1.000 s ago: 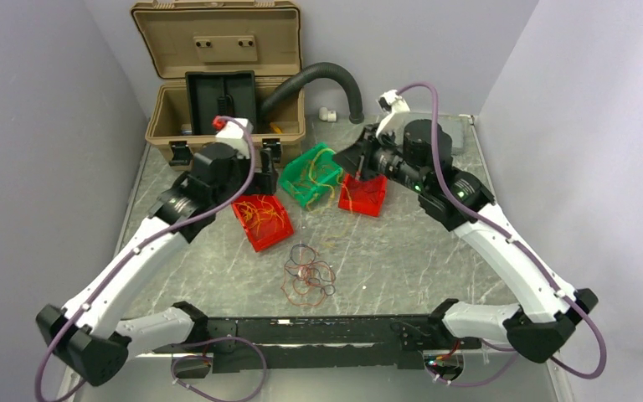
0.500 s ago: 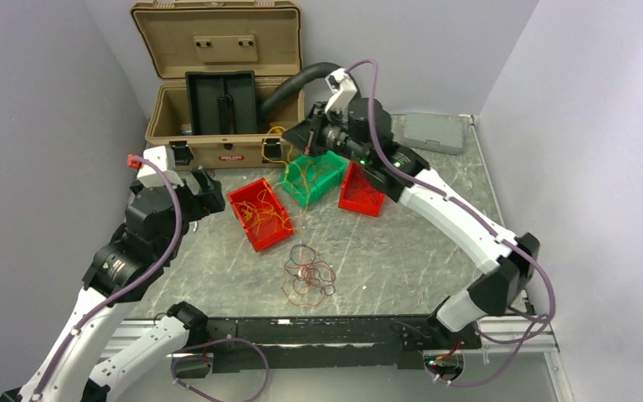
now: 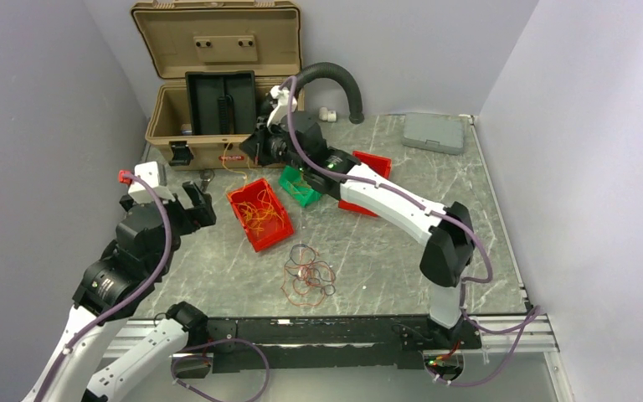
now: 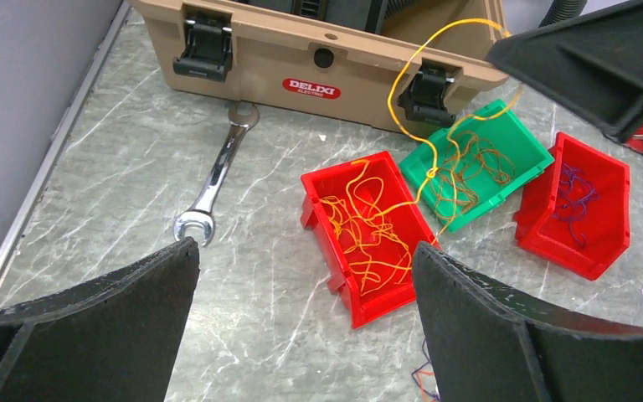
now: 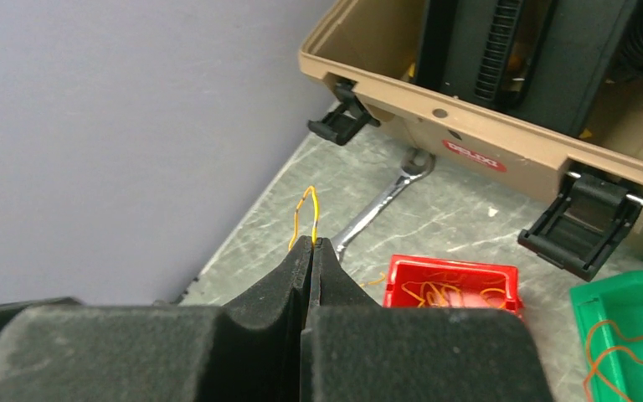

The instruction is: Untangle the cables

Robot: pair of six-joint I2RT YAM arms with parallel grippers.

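Right fingers (image 5: 259,293): pressed together, pinching one yellow cable (image 5: 305,219); raised left of centre, in front of tan case (image 5: 486,142).
Yellow cable run: arcs up out of left red bin, past a case latch.
Left fingers (image 4: 92,327): spread wide, hovering over left side of table (image 4: 117,167).
Loose cables (image 3: 308,276): tangle of red, orange and dark loops, flat on table, near centre.
Red bin (image 4: 385,308): yellow-orange strands inside; just left of green bin.
Second red bin (image 4: 569,260): purple strands inside; right of green bin.
Wrench (image 4: 218,180): flat on table, in front of case.
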